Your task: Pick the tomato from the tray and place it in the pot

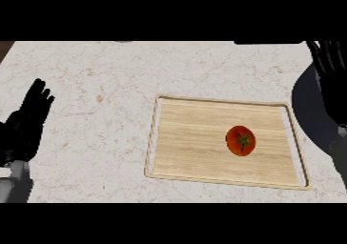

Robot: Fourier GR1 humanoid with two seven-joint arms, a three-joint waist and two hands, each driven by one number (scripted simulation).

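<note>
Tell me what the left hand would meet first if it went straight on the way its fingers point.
Nothing, it seems: the left hand points up the view over bare counter, well left of the wooden tray.

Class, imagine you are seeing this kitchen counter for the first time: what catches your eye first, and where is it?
The red tomato stands out first, lying right of centre on the pale wooden tray, which sits on the speckled counter. Next come the black robot hands: the left robot hand rests open at the left edge, fingers up, and the right robot hand shows at the upper right over a dark shape beside the tray.
</note>
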